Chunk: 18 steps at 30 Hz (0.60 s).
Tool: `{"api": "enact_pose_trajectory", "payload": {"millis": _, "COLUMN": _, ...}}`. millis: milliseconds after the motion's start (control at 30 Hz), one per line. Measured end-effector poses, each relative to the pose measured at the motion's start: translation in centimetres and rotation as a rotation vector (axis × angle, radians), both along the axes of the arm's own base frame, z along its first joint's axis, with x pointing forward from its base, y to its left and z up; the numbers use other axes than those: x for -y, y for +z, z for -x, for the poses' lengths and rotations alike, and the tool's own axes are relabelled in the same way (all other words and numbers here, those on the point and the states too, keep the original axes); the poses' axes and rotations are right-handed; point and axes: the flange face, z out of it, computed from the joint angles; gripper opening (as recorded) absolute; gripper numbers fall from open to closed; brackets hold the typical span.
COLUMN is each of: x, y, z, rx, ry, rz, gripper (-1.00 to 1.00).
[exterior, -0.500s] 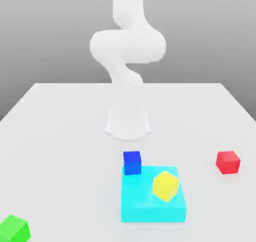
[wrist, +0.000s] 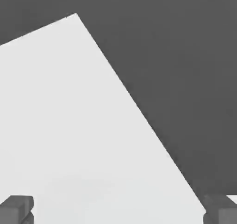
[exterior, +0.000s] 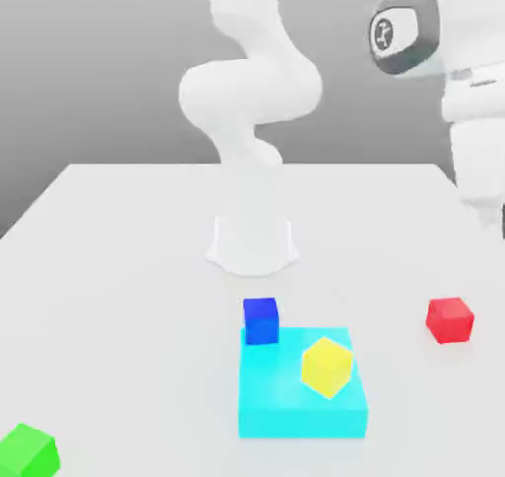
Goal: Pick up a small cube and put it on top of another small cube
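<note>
Small bright red cube: one, right of frame, on white table.
Other cubes: one blue, one yellow, one green.
Cyan slab: one.
Gripper: jaws spread wide, empty.

Simulated tabletop test scene, not a real room: flat white table, featureless grey backdrop, plain white robot arm, untextured blocks in solid colours – red cube, blue cube, cyan slab
</note>
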Motion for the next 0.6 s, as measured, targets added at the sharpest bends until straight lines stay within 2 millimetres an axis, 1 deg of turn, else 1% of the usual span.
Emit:
{"api": "enact_pose_trajectory", "payload": {"millis": 67, "x": -1.8, "y": -4.2, "z": 3.2, "rx": -0.046, "ry": 0.142, "rz": 0.050, "gripper": 0.00}}
{"api": "enact_pose_trajectory", "payload": {"millis": 100, "x": -3.1, "y": -6.2, "z": 5.6, "rx": -0.067, "ry": 0.234, "rz": 0.076, "gripper": 0.00}}
{"api": "enact_pose_trajectory", "payload": {"millis": 167, "x": -3.8, "y": -10.0, "z": 9.0, "rx": -0.112, "ry": 0.369, "rz": 0.125, "gripper": 0.00}}
{"api": "enact_pose_trajectory", "payload": {"millis": 200, "x": -3.9, "y": -11.6, "z": 10.3, "rx": -0.129, "ry": 0.417, "rz": 0.143, "gripper": 0.00}}
{"api": "enact_pose_trajectory", "payload": {"millis": 267, "x": -3.8, "y": -14.0, "z": 10.9, "rx": -0.142, "ry": 0.444, "rz": 0.153, "gripper": 0.00}}
{"api": "enact_pose_trajectory", "payload": {"millis": 400, "x": -3.7, "y": -18.1, "z": 11.2, "rx": -0.147, "ry": 0.453, "rz": 0.156, "gripper": 0.00}}
{"api": "enact_pose_trajectory", "payload": {"millis": 433, "x": -3.7, "y": -18.9, "z": 11.2, "rx": -0.147, "ry": 0.453, "rz": 0.157, "gripper": -1.00}}
{"api": "enact_pose_trajectory", "payload": {"millis": 600, "x": -3.7, "y": -18.9, "z": 11.2, "rx": -0.148, "ry": 0.453, "rz": 0.158, "gripper": -1.00}}
